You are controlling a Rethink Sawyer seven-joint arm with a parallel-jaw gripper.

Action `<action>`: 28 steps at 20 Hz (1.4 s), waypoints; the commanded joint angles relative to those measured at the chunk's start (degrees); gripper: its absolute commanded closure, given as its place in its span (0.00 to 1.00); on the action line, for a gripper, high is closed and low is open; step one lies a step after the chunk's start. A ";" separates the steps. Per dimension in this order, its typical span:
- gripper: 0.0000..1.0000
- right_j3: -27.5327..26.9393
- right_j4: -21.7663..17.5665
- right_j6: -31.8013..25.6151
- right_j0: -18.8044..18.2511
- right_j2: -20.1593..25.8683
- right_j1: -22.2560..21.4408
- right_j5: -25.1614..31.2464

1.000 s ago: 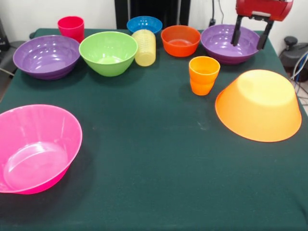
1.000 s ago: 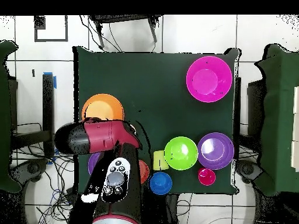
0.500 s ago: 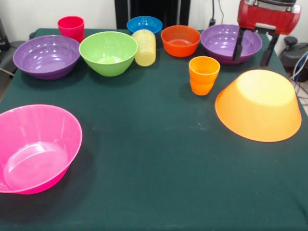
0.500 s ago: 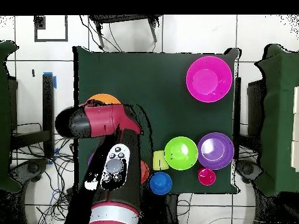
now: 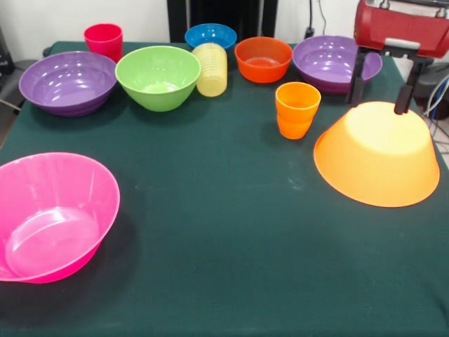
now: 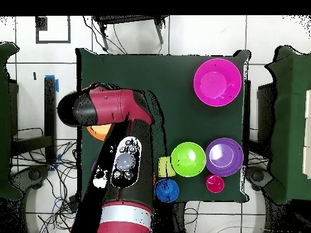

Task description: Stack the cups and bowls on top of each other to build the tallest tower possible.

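Fingers (image 5: 356,77) spread, straddling upturned orange bowl (image 5: 377,156) top

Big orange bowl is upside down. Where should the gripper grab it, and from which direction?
Probably from straight above, fingers astride the flat upturned base of the big orange bowl. It lies mouth down, so no rim is exposed, and the walls flare outward toward the table; the base is the narrowest part. The gripper hangs open over that end, beside the purple bowl.

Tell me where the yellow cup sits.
Front view: the yellow cup lies at the table's far side, between the green bowl and the orange-red bowl.
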 commanded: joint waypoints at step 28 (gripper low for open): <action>0.00 -42.62 -5.50 -30.83 -21.14 26.16 20.61 37.44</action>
